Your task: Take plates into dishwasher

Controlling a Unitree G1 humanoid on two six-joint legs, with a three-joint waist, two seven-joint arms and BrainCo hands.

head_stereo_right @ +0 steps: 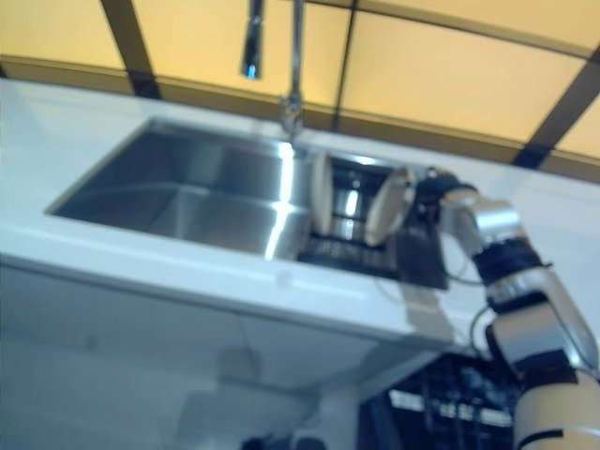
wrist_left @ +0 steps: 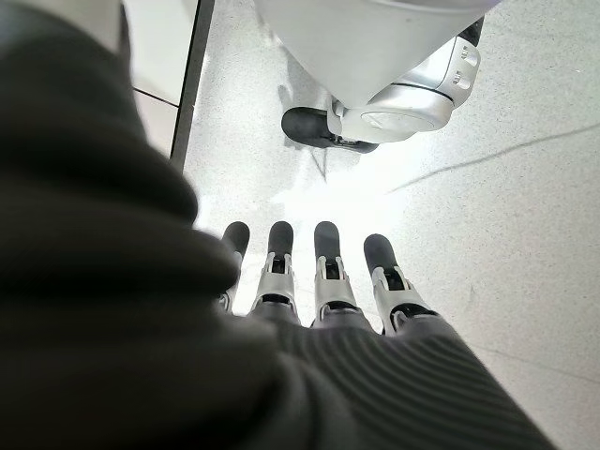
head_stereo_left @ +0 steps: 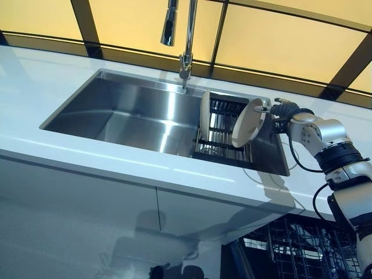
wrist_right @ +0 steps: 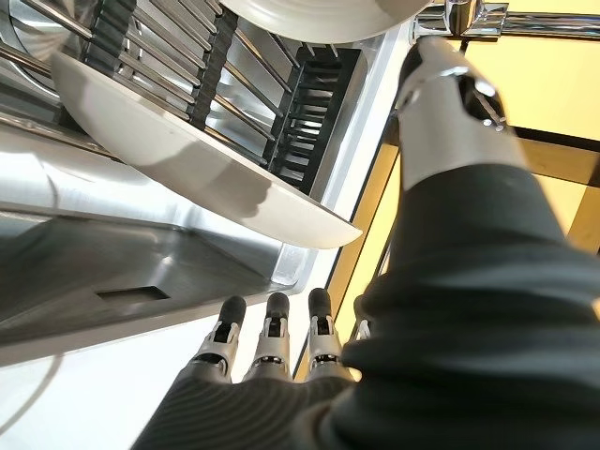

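Two white plates stand in a black dish rack at the right end of the steel sink. One plate is upright. The other plate leans to the right, toward my right hand. In the right wrist view that plate's rim lies between my straight fingers and my thumb, and the thumb tip is at the rim; no grip shows. My left hand shows only in its wrist view, open, hanging over the floor.
A tall faucet stands behind the sink. The white counter runs along the front. An open dishwasher's wire rack sits below the counter at the lower right.
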